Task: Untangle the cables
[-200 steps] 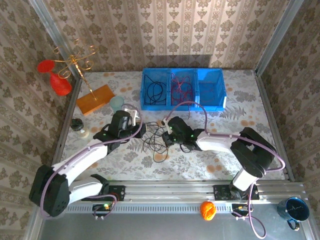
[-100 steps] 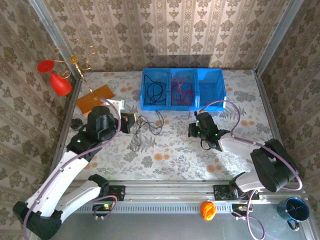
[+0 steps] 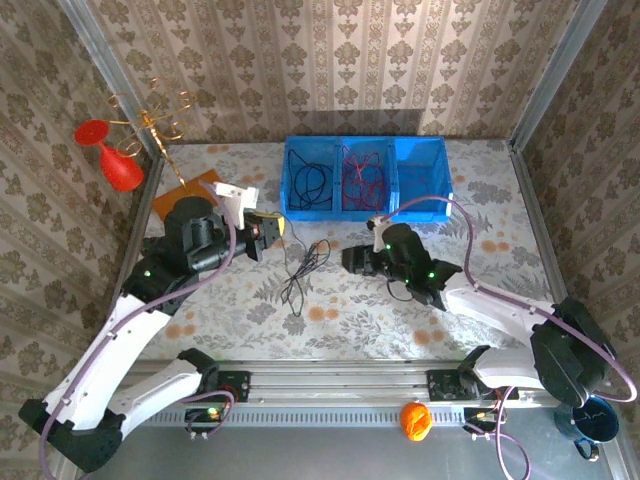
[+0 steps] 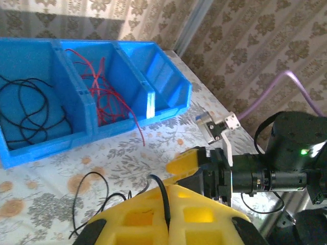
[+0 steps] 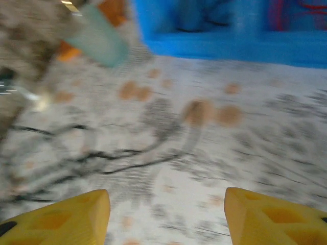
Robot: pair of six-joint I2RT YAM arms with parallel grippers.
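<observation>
Since half a second ago: saw right pincer (image 3: 352,261) swing left toward mid-table and spread its jaws. Saw left pincer (image 3: 266,228) edge toward near left corner of blue bin (image 3: 425,208), drawing black cable (image 4: 162,190) along.

Found left pincer fully closed, pinching the thin black cable in the seam between yellow fingers (image 4: 202,201). Found right pincer well open, nothing between its tips in own wrist view, hovering over patterned table (image 3: 350,320).

Traced black cable from left pincer down to table. Loose loops and a long tail, lying between the two pincers, just in front of bin. Cannot tell whether one strand or two crossing there.

Farther out: blue bin at far side of table, three compartments.
- Left compartment: black coil (image 3: 308,180).
- Middle compartment: red cables (image 3: 362,176), with one red end trailing over front wall in left wrist view.
- Right compartment: nothing made out inside.

Judged progress: mostly done. Red and black already apart in separate compartments, no red loose on table. Left to do, by estimate: clear any crossings in the last black length, then drop it in with black coil.

Look of cable: thin, limp, dark, keeping soft curls. Likely to snag on itself if pulled fast.
</observation>
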